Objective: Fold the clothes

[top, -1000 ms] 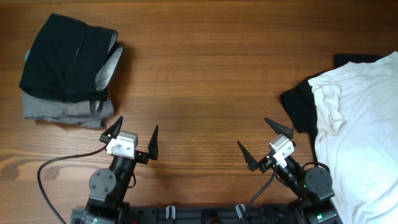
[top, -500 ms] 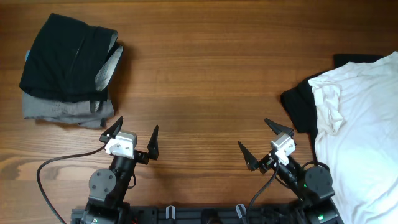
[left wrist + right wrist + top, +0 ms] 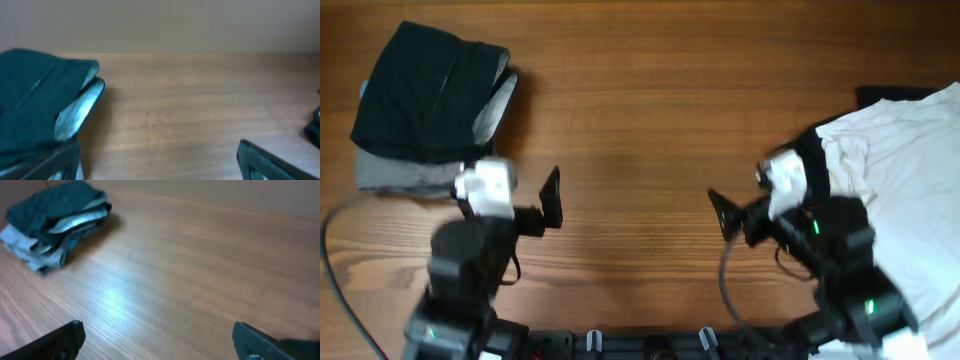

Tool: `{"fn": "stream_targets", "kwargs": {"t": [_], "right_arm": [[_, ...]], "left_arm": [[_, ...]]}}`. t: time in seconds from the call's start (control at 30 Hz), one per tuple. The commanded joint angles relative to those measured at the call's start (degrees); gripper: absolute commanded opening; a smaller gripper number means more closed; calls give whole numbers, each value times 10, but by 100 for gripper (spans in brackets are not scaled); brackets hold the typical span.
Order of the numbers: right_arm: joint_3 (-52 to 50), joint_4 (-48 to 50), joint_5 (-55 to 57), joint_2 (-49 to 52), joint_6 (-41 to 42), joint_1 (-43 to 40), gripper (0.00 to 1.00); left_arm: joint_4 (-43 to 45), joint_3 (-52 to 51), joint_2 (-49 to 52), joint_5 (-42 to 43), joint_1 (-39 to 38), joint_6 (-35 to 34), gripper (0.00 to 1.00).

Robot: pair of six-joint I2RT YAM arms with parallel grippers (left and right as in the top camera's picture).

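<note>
A folded stack of black clothes [image 3: 425, 90] on a grey garment [image 3: 400, 172] lies at the table's far left. It also shows in the left wrist view [image 3: 35, 100] and the right wrist view [image 3: 55, 220]. A large white T-shirt [image 3: 905, 170] lies crumpled at the right edge, over a black garment [image 3: 885, 95]. My left gripper [image 3: 512, 195] is open and empty, just right of the stack's near corner; its fingers frame bare wood [image 3: 157, 165]. My right gripper [image 3: 765, 190] is open and empty, left of the white T-shirt, over bare wood [image 3: 160, 342].
The wooden table [image 3: 640, 100] spans the whole view. The arm bases stand at the near edge. A cable [image 3: 340, 290] loops at the left of the left arm.
Both arms have risen and swung away from the near edge toward the table's middle, blurred in motion. Both grippers stay open. The clothes have not moved.
</note>
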Motion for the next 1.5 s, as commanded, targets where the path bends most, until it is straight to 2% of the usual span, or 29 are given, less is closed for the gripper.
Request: {"fn": "stream_targets", "kwargs": {"t": [0.0, 0.1, 0.17, 0.23, 0.3, 0.37, 0.53, 0.63, 0.73, 0.83, 1.07, 1.1, 1.13, 1.2, 1.23, 1.37, 1.47], "right_arm": [[178, -55, -68, 149, 17, 1, 100], [317, -130, -92, 252, 19, 1, 100], [346, -143, -71, 280, 2, 0, 100], [356, -141, -16, 307, 25, -14, 100], [356, -158, 69, 349, 107, -65, 100], [356, -176, 111, 392, 145, -127, 99], [356, -155, 111, 531, 223, -319, 99], [356, -109, 41, 614, 228, -407, 91], [356, -75, 35, 672, 173, -429, 91], [355, -73, 80, 706, 168, -430, 91], [341, -77, 85, 729, 152, -426, 90], [341, -77, 87, 733, 153, -426, 87], [341, -76, 91, 735, 153, -426, 75], [341, -73, 102, 735, 153, -426, 35], [342, -73, 113, 732, 153, -426, 27], [347, -80, 150, 718, 154, -426, 8], [348, -81, 156, 681, 154, -426, 4]], "left_arm": [[-107, 203, 184, 31, -2, -11, 100], [-225, 370, 329, 62, -2, -11, 100], [-262, 434, 391, 66, -2, -11, 100], [-284, 472, 435, 66, -2, -11, 100], [-288, 476, 448, 74, -2, -11, 100], [-288, 476, 448, 97, -2, -11, 100], [-288, 476, 448, 98, -2, -11, 100], [-288, 476, 448, 98, -2, -11, 100], [-288, 476, 448, 98, -2, -11, 100], [-288, 476, 448, 98, -2, -11, 100], [-288, 476, 448, 98, -2, -11, 100], [-288, 476, 448, 98, -2, -11, 100], [-288, 476, 448, 98, -2, -11, 100], [-288, 476, 448, 98, -2, -11, 100], [-288, 476, 448, 98, -2, -11, 100], [-288, 476, 448, 98, -2, -11, 100], [-288, 476, 448, 98, -2, -11, 100]]}}
